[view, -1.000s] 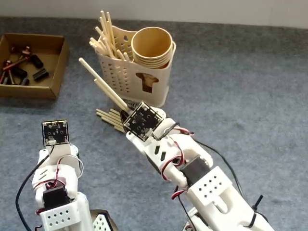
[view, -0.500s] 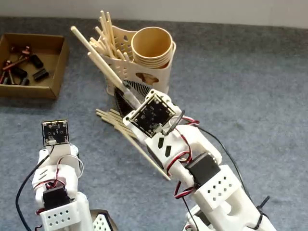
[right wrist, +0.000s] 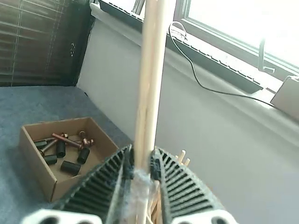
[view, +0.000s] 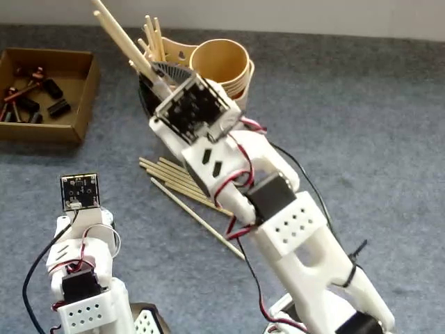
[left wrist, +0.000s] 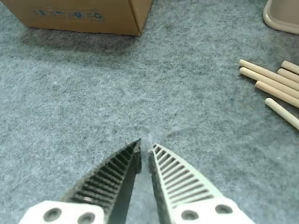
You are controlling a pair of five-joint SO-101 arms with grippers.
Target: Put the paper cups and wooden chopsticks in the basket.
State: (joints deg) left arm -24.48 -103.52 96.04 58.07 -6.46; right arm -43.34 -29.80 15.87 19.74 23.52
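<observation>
Grey felt-like covering spans the desk (view: pixel 375 118). The right arm (view: pixel 292 229) extends across it to the basket (view: pixel 177 51), and its wrist board hides most of the basket's front wall. The cardboard box (view: pixel 85 97) stands well apart from the basket; the small parts (view: pixel 58 107) inside it are black sleeves and copper-coloured bolts. Stacked paper cups (view: pixel 221 62) sit in the basket, partly covered by the wrist. The right jaws are closed on two held chopsticks (right wrist: pixel 152 70), raised at a slant beside the upright chopsticks (view: pixel 154 35) already in the basket; the upper end of one is cut off by the frame. Loose chopsticks (view: pixel 170 177) lie on the desk near the basket's foot, some running under the arm. The left jaws sit nearly together over the desk, with a narrow slit between them and nothing gripped.
</observation>
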